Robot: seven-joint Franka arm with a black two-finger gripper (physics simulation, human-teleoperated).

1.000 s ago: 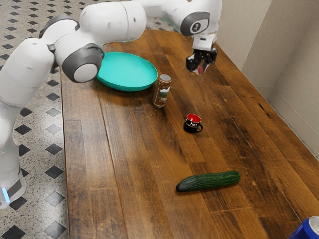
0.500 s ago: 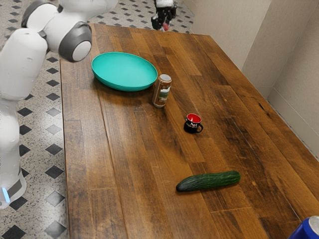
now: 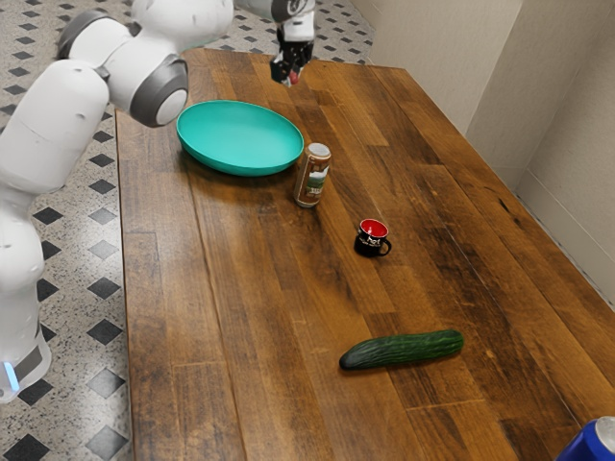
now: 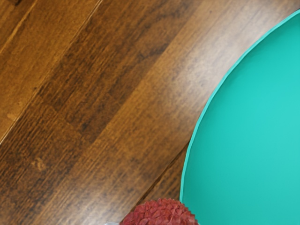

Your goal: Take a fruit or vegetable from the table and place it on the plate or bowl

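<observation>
My black gripper (image 3: 289,73) hangs above the table's far end, just beyond the far rim of the teal plate (image 3: 240,137). It is shut on a small red, bumpy fruit, a lychee (image 4: 159,213). The fruit shows red between the fingertips in the exterior view as well (image 3: 291,77). In the wrist view the lychee sits right under the hand, beside the plate's curved rim (image 4: 243,140). A dark green cucumber (image 3: 402,349) lies on the wood near the front of the table, far from the gripper.
A brown can (image 3: 312,175) stands upright just off the plate's right rim in the exterior view. A small black-and-red cup (image 3: 372,237) sits mid-table. A blue can (image 3: 596,445) pokes in at the lower right corner. A wall runs along the table's right side.
My hand carried the lychee from the table's far right side leftward across the far end, then came down a little toward the plate's far rim.
</observation>
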